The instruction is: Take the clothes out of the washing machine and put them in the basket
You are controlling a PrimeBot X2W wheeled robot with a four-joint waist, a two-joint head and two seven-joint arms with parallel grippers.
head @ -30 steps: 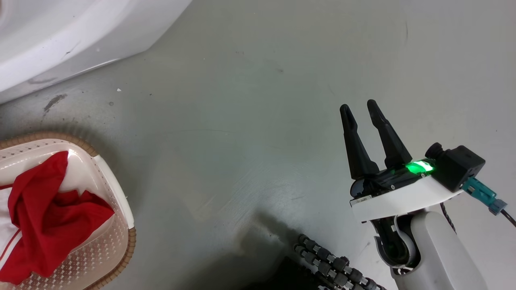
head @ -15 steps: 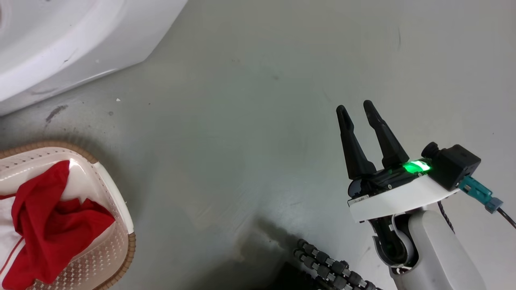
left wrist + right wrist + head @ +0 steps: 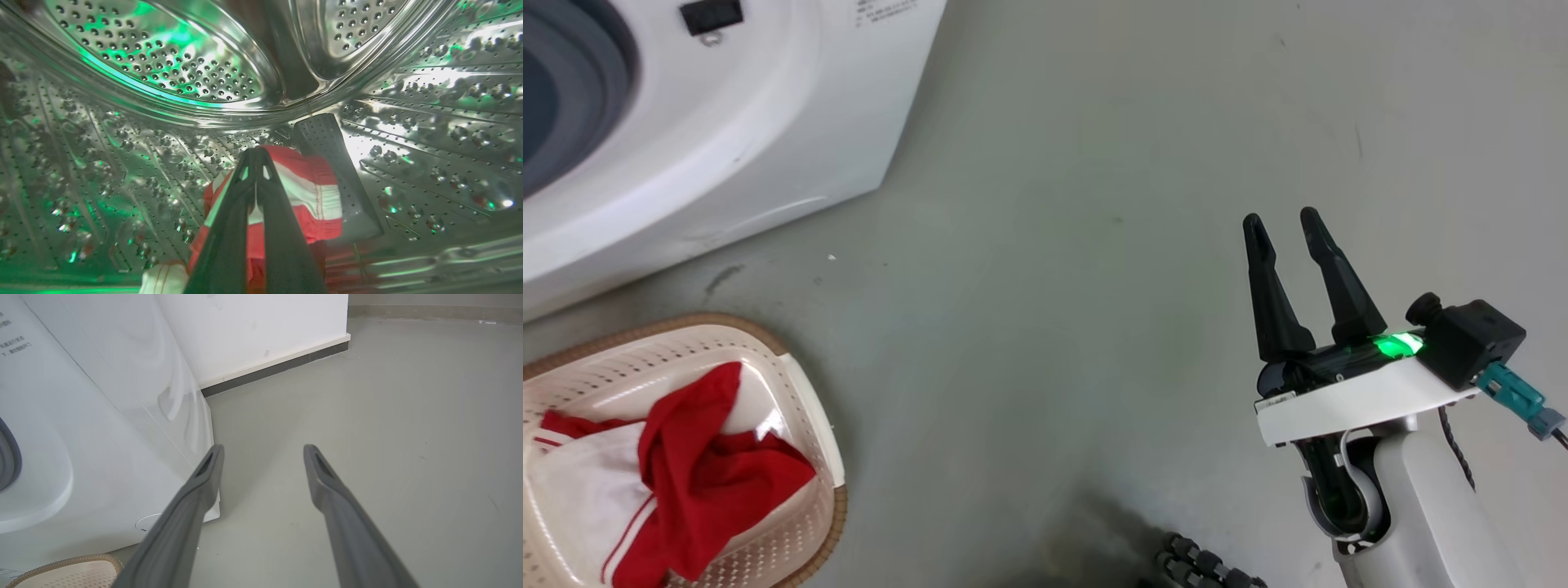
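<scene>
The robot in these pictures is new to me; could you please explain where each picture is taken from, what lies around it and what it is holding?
It is a wheeled robot with two arms, each ending in a two-fingered gripper. The head view looks down from a camera on its head. It shows the white washing machine at the upper left and the basket on the grey floor, with red-and-white clothes in it. The right gripper is open and empty. The right wrist view looks along that gripper's fingers toward the machine's corner. The left wrist view is taken inside the machine's steel drum. There the left gripper has its fingers shut, apparently pinching another red-and-white garment.
</scene>
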